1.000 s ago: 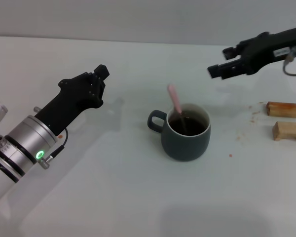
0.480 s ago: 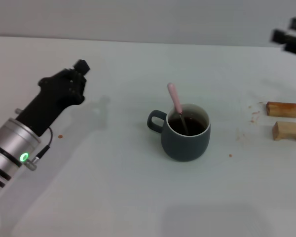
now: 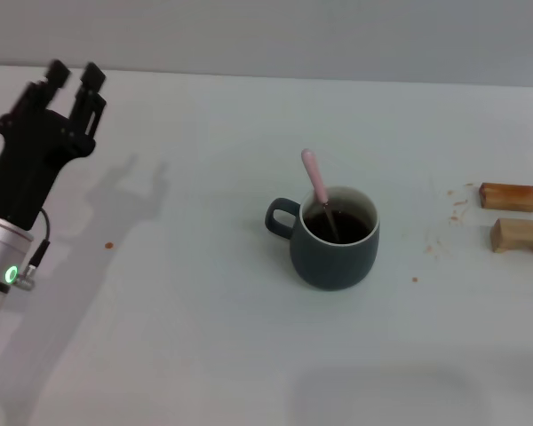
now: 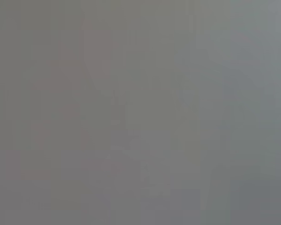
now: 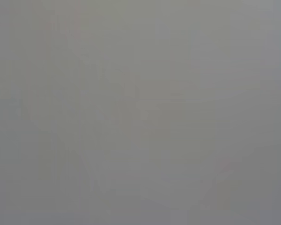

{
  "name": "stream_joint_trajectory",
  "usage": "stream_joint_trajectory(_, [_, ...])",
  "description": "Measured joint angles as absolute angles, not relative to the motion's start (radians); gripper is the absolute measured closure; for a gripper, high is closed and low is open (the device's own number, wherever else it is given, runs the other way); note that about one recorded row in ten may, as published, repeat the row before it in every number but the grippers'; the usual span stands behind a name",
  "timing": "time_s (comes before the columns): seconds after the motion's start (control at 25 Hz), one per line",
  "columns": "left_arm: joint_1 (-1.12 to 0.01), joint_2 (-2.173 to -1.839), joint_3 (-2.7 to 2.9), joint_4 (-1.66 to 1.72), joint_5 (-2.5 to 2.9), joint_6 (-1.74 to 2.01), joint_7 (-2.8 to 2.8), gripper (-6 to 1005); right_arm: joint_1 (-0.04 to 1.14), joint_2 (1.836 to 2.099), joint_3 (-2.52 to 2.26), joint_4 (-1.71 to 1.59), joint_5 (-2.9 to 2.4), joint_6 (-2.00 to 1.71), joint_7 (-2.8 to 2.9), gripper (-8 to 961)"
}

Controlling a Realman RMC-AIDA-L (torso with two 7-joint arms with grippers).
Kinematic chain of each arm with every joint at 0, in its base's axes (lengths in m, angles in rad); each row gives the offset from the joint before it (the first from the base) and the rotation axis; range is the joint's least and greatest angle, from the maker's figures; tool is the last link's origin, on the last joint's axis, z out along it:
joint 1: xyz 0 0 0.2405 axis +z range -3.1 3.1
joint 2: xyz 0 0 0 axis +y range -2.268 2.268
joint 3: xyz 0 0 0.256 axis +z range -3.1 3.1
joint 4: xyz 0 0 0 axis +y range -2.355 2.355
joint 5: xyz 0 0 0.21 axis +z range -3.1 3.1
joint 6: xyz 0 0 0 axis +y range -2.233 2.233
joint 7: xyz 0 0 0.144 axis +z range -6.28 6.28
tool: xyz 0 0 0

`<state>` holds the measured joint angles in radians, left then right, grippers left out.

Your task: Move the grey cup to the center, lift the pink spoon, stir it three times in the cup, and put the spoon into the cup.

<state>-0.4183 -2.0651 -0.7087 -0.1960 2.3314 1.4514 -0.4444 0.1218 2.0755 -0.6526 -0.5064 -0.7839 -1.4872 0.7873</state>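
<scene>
The grey cup (image 3: 335, 240) stands upright near the middle of the white table, handle toward the left, dark liquid inside. The pink spoon (image 3: 317, 188) stands in the cup, its bowl in the liquid and its pink handle leaning up over the far-left rim. My left gripper (image 3: 74, 78) is at the far left of the head view, well away from the cup, fingers apart and empty. My right gripper is out of view. Both wrist views show only plain grey.
Two small wooden blocks (image 3: 510, 197) (image 3: 521, 236) lie at the right edge of the table, with a few crumbs (image 3: 456, 208) beside them. A small speck (image 3: 109, 246) lies on the table at the left.
My left arm has drawn back to the left, away from the cup. My right gripper has pulled away to the right and left the head view. Cup and spoon have not moved.
</scene>
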Motion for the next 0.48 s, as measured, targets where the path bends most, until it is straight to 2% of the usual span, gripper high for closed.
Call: stream_joint_trajectory(0.48, [-0.339, -2.072, -0.711, -0.308, 2.339, 1.459, -0.264, 304, 0.182, 2.077, -0.38, -0.269, -0.766, -1.539, 0.545, 242])
